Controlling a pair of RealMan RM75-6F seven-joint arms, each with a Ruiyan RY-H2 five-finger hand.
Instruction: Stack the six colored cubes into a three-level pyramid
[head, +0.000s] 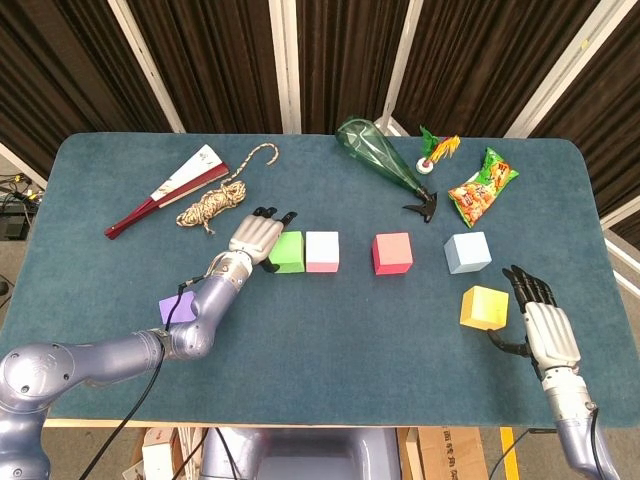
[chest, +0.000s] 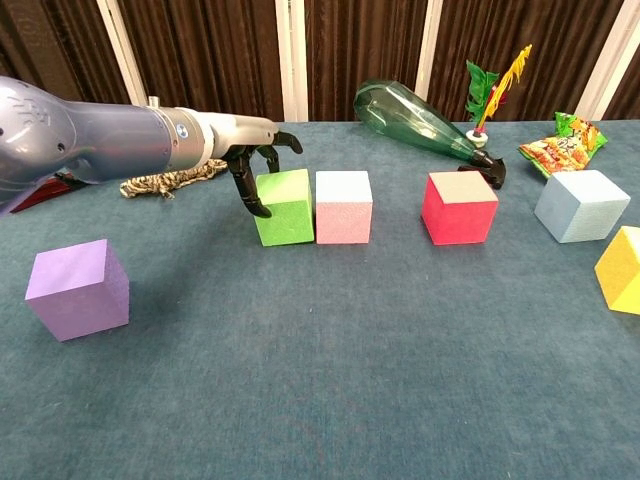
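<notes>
From the head view, the blue tabletop (head: 320, 330) fills most of the frame. The left hand (head: 256, 238) sits left of centre, its dark fingertips against the left side of the green cube (head: 289, 251); whether it grips the cube or only touches it I cannot tell. The pink cube (head: 322, 251) stands just right of the green one, a narrow gap between them. The red cube (head: 392, 253) stands apart, just right of centre, and the light blue cube (head: 467, 252) further right. The yellow cube (head: 484, 307) lies at lower right, and the right hand (head: 543, 322) rests just beside it with fingers spread, holding nothing. The purple cube (head: 174, 309) peeks out at lower left, partly hidden by the left arm. Along the upper part lie a folded fan (head: 167, 190), a coil of rope (head: 218, 202), a green glass bottle (head: 380, 160) on its side, a feather shuttlecock (head: 434, 153) and a snack bag (head: 482, 186).

In the chest view, the left hand (chest: 258, 170) reaches in from the left, fingers curled down over the left face of the green cube (chest: 283, 207), which stands a narrow gap from the pink cube (chest: 344, 207). The red cube (chest: 459, 207) sits right of centre, the light blue cube (chest: 581, 205) near the right edge, the yellow cube (chest: 620, 269) cut off at the right edge, and the purple cube (chest: 78, 287) alone at lower left.
</notes>
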